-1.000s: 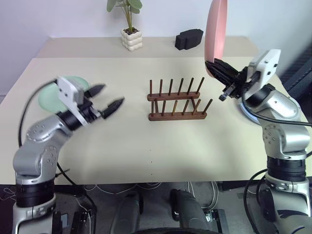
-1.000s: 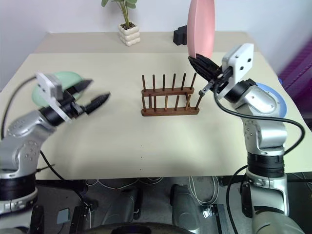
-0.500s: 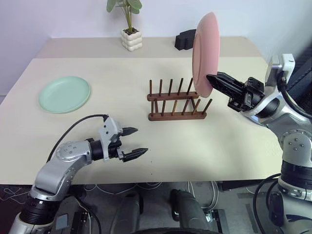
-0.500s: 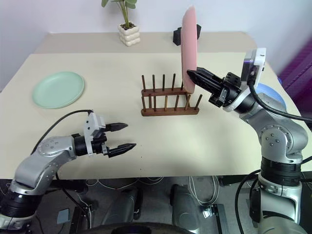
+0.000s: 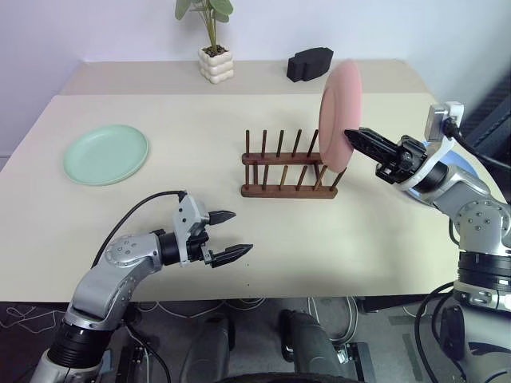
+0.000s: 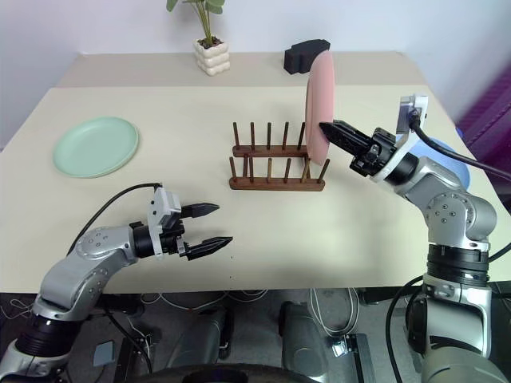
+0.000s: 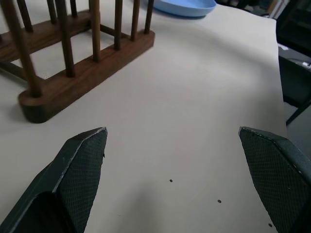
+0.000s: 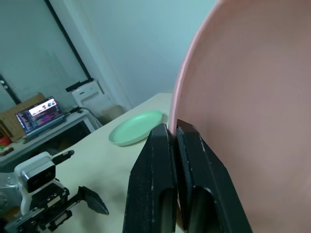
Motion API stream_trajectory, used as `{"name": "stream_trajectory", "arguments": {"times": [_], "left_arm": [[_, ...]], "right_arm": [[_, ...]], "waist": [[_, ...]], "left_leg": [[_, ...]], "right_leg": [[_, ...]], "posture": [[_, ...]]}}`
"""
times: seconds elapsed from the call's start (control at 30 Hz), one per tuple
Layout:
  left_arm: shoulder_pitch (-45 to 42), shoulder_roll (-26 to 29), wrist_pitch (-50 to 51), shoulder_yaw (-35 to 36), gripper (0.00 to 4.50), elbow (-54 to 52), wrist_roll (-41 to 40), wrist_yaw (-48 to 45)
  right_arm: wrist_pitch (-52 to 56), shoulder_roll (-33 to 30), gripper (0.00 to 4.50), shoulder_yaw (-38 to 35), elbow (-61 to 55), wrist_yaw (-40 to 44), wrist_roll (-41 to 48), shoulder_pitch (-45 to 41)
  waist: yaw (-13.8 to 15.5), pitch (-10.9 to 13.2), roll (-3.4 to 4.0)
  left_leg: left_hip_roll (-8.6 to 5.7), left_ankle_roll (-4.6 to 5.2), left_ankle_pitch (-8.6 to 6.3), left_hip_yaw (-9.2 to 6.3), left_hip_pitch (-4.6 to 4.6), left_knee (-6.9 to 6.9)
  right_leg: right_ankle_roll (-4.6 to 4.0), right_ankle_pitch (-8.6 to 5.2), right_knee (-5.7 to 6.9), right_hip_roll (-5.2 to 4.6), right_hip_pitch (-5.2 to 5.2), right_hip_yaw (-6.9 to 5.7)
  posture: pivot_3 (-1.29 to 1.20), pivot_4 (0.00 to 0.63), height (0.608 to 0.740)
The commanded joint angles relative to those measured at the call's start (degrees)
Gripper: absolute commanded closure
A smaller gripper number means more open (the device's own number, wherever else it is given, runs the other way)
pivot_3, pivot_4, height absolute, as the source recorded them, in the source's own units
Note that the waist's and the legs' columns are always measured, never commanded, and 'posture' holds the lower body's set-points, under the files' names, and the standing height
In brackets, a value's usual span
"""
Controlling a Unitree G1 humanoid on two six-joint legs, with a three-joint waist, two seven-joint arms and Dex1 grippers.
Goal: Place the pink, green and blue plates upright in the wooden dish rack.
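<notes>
— Two grippers? What are they doing?
— Right gripper (image 5: 352, 135) pinches the smooth pink plate (image 5: 338, 116) by its rim, upright, at the right end of the wooden dish rack (image 5: 289, 167). Left gripper (image 5: 231, 234) is spread wide over bare table (image 5: 319, 239), with the rack's thin pegs ahead.
— Others?
— Green plate (image 5: 106, 153) lies flat, far from both. Blue plate (image 7: 184, 7) lies beyond the rack.

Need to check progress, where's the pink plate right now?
The pink plate stands on edge in the right gripper, at the right end of the wooden dish rack.
</notes>
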Motion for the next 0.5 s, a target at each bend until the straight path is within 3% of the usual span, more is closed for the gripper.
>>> {"name": "stream_trajectory", "arguments": {"times": [0.03, 0.13, 0.23, 0.47, 0.5], "left_arm": [[0.88, -0.46, -1.53, 0.24, 0.05, -1.41, -0.18, -0.11], [1.15, -0.45, -1.19, 0.37, 0.05, -2.22, -0.35, 0.11], [0.8, -0.47, -0.4, 0.45, 0.0, -3.04, -0.77, 0.54], [-0.01, -1.0, -0.3, -0.13, 0.0, -2.18, -0.39, 0.95], [0.03, -1.12, -0.85, -0.33, 0.0, -1.59, -0.01, 0.86]], "right_arm": [[0.78, -0.19, 4.5, -1.83, 1.81, 1.22, 1.6, -2.7], [0.68, 0.17, 4.5, -2.41, 3.64, 1.08, 1.51, -3.68], [0.16, 0.33, 3.6, -2.61, 4.89, 0.82, 0.66, -3.85], [-6.57, 1.94, 0.18, -3.42, 4.3, -2.95, -3.71, -3.46], [-10.0, 2.71, 0.18, -4.51, 3.8, -4.92, -5.13, -3.56]], "waist": [[-0.14, 0.0, 0.01], [-0.04, 0.0, 0.01], [-0.03, 0.0, 0.01], [0.0, 0.0, 0.02], [-0.01, 0.0, 0.02]], "left_leg": [[0.0, 0.0, 0.0, 0.01, 0.0, 0.0], [0.01, 0.0, 0.0, 0.0, 0.02, 0.0], [0.0, 0.0, 0.0, 0.01, 0.0, 0.0], [-0.01, 0.0, 0.0, 0.01, -0.01, 0.01], [-0.01, 0.0, 0.0, 0.01, 0.0, 0.01]], "right_leg": [[0.0, 0.0, 0.0, 0.0, 0.0, 0.0], [0.0, 0.0, 0.01, 0.03, 0.0, 0.0], [0.0, 0.0, 0.0, 0.01, 0.0, 0.0], [0.01, 0.0, 0.0, 0.01, 0.0, 0.0], [0.01, 0.0, 0.0, 0.01, 0.0, 0.0]], "posture": [[0.0, 0.15, 0.739], [0.0, 0.15, 0.739], [0.0, 0.15, 0.739], [0.0, 0.15, 0.739], [0.0, 0.15, 0.739]]}}
